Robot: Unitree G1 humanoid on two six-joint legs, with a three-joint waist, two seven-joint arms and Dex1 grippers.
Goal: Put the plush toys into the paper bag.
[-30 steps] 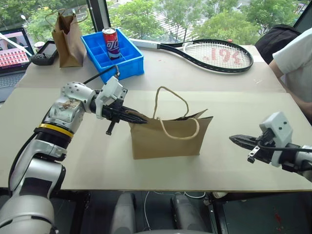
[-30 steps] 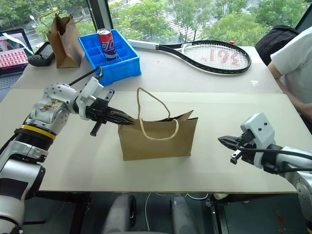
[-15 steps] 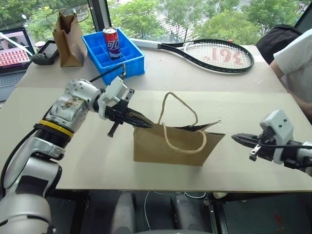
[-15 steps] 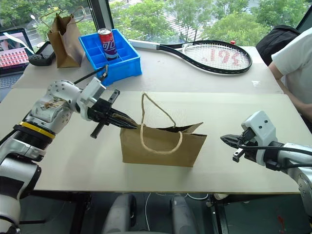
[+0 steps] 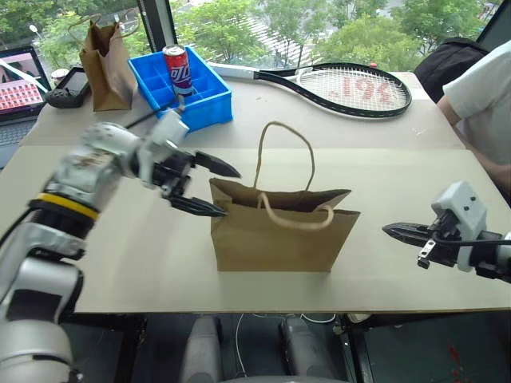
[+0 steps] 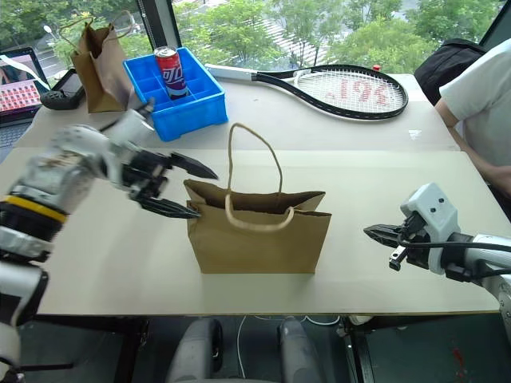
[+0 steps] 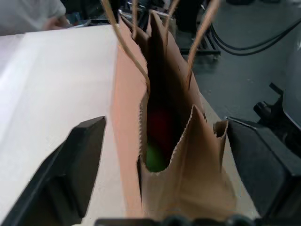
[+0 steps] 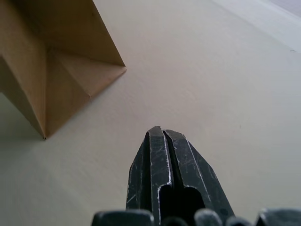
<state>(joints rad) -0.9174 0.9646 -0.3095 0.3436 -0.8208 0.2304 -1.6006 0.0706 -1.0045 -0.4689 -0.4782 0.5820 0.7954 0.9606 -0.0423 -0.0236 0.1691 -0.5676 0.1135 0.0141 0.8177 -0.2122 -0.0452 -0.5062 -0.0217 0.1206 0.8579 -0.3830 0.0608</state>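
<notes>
The paper bag (image 5: 279, 235) stands upright in the middle of the table, mouth open and one loop handle standing up. Looking into its mouth in the left wrist view, I see the plush toys inside: a red one (image 7: 162, 127) above a light-green one (image 7: 154, 157). My left gripper (image 5: 231, 193) is open at the bag's left end, its fingers spread on either side of that edge and not gripping it. My right gripper (image 5: 391, 231) is shut on nothing, hovering low over the table to the right of the bag, whose corner (image 8: 47, 70) shows in the right wrist view.
At the back left stand a blue bin (image 5: 215, 100) holding a drink can (image 5: 177, 64), a narrower, darker brown bag (image 5: 104, 60), a laptop (image 5: 20, 80) and a black device (image 5: 64, 86). A tennis racket (image 5: 351, 84) lies at the back. A person (image 5: 479, 88) sits at the right edge.
My left gripper has let go of the bag's left edge and opened wide, staying close to it. The bag, lifted and tilted before, has settled upright. The right gripper has kept still.
</notes>
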